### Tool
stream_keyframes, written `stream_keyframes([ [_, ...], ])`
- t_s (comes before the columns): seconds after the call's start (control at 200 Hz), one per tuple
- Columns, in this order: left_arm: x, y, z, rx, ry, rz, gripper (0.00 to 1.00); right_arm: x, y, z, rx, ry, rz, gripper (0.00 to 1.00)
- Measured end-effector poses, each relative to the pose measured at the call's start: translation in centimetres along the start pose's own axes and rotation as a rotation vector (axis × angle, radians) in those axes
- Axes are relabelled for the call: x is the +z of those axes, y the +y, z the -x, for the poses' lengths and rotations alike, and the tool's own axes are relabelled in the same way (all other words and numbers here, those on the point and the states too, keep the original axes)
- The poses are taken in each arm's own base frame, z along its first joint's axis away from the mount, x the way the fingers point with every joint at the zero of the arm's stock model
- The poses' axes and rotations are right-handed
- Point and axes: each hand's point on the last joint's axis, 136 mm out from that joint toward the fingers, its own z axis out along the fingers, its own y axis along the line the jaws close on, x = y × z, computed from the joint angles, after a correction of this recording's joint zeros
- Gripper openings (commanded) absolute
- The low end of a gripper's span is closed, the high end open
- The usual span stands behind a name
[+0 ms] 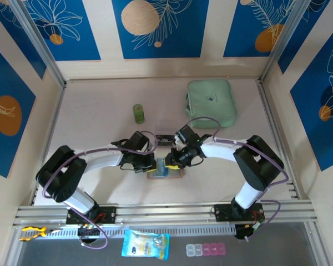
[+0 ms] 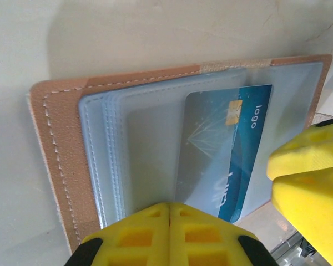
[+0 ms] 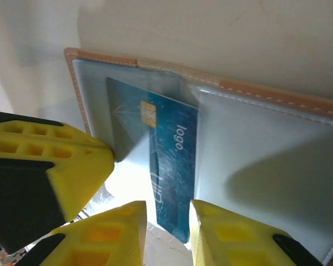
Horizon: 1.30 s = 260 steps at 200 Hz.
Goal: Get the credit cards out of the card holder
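The tan card holder lies open on the table between both arms, its clear inner sleeves facing up. A dark blue credit card with a gold chip sticks partly out of a sleeve. My left gripper is shut, its yellow fingers pinched together on the edge of a clear sleeve of the card holder. My right gripper is open, and the free end of the blue credit card lies between its fingers with a gap on the left side. In the top view the left gripper and right gripper meet over the holder.
A mint-green zip pouch lies at the back right and a small green cylinder stands at the back centre. A clear tray sits just behind the grippers. A packet and pill box lie below the rail.
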Motion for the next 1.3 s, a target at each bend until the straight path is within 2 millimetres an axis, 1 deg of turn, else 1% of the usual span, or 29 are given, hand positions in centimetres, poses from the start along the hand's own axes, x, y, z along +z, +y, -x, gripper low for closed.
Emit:
stream_keyframes([
  [0.295, 0.1, 0.1, 0.0, -0.001, 0.001, 0.002, 0.02, 0.9, -0.4, -0.3, 0.018, 0.026, 0.039, 0.27],
  [0.39, 0.1, 0.1, 0.0, -0.001, 0.001, 0.002, 0.01, 1.0, -0.2, -0.4, 0.024, 0.028, 0.059, 0.23],
  [0.605, 0.1, 0.1, 0.0, -0.001, 0.001, 0.002, 0.01, 1.0, 0.3, -0.3, 0.024, 0.026, 0.096, 0.20],
  [0.735, 0.1, 0.1, 0.0, -0.001, 0.001, 0.002, 0.01, 0.9, 0.5, -0.2, 0.028, 0.026, 0.112, 0.16],
  [0.795, 0.1, 0.1, 0.0, -0.001, 0.001, 0.002, 0.01, 0.9, 0.6, -0.1, 0.029, 0.024, 0.116, 0.12],
  [0.935, 0.1, 0.1, 0.0, -0.001, 0.001, 0.002, 0.01, 0.8, 0.6, 0.0, 0.030, 0.021, 0.118, 0.08],
  [1.01, 0.1, 0.1, 0.0, -0.001, 0.000, 0.002, 0.01, 0.5, 0.7, 0.0, 0.020, 0.016, 0.121, 0.06],
  [1.175, 0.1, 0.0, 0.1, 0.000, -0.002, -0.001, 0.01, -1.1, 1.5, 0.0, -0.013, -0.017, 0.128, 0.04],
  [1.3, 0.1, 0.0, 0.1, 0.000, -0.002, -0.001, 0.02, -2.1, 1.4, 0.0, -0.027, -0.039, 0.114, 0.02],
])
